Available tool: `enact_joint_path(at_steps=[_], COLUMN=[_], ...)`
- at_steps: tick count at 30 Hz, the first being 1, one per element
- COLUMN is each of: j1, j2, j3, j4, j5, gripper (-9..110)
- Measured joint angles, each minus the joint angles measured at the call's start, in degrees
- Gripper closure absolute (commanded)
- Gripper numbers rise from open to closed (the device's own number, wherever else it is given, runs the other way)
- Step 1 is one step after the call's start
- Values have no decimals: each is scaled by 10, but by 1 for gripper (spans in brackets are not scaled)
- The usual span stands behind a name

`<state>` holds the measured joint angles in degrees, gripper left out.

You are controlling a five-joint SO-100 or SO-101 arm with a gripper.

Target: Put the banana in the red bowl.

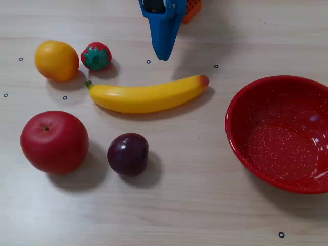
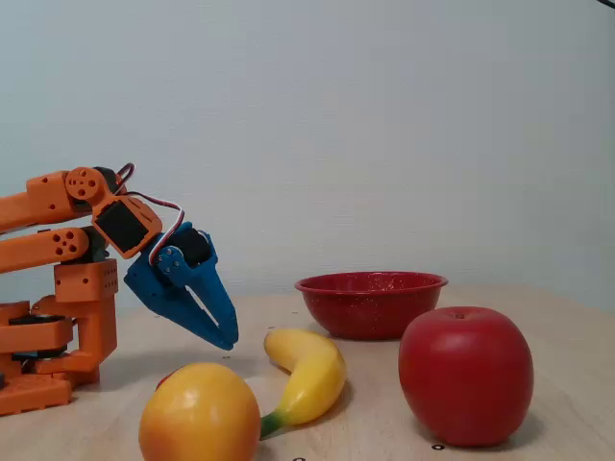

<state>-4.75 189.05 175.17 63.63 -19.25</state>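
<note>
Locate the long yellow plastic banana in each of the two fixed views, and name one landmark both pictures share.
In a fixed view from above: the long curved yellow plastic banana lies left of centre, below the blue tool.
In a fixed view from the side: it lies at bottom centre, behind the round orange fruit.
Shared landmark: the large glossy red bowl, empty and apart from the banana.

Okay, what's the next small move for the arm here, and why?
Probably open the gripper and lower it over the banana. Its tips look closed and hang above the table just behind the banana, which lies untouched, left of the empty red bowl.
</note>
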Motion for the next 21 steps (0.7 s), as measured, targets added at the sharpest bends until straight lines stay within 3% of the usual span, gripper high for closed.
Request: enact_joint_path(at_steps=[13, 21], j1=[0, -17], j2=[-10, -289], j3=[-2, -243], j4=[0, 0], j5=[1, 4], gripper=[101, 101])
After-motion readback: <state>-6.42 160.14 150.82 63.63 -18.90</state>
